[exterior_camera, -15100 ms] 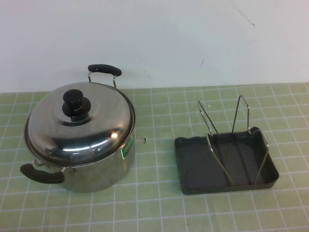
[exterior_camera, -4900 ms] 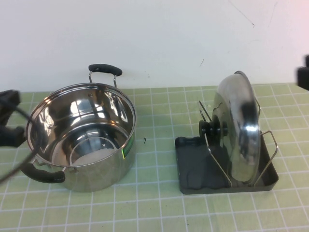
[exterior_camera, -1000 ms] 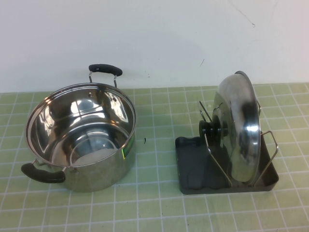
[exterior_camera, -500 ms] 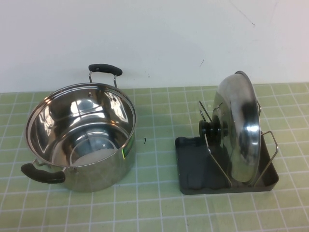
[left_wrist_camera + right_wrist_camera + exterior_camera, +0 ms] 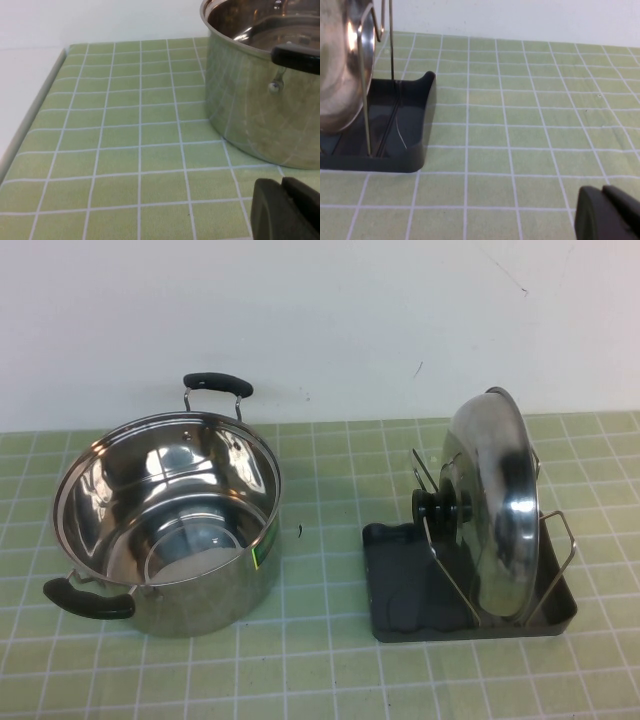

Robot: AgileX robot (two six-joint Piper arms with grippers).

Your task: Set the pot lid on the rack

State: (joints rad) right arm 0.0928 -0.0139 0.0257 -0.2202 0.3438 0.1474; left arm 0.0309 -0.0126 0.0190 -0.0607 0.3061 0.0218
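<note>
Pot lid (image 5: pixel 497 502) now upright, knob (image 5: pixel 437 507) leftward

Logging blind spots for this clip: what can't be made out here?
- Left gripper: left wrist view, cut off at the frame corner; absent from the high view.
- Right gripper: right wrist view, likewise cut off.
- Pot lid base in the rack: high view, hidden by the lid's dome.
- Pot: left wrist view, cropped by the edge.

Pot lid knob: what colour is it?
Black, clearest in the high view: the knob pokes out from the shiny steel pot lid standing in the rack.
</note>
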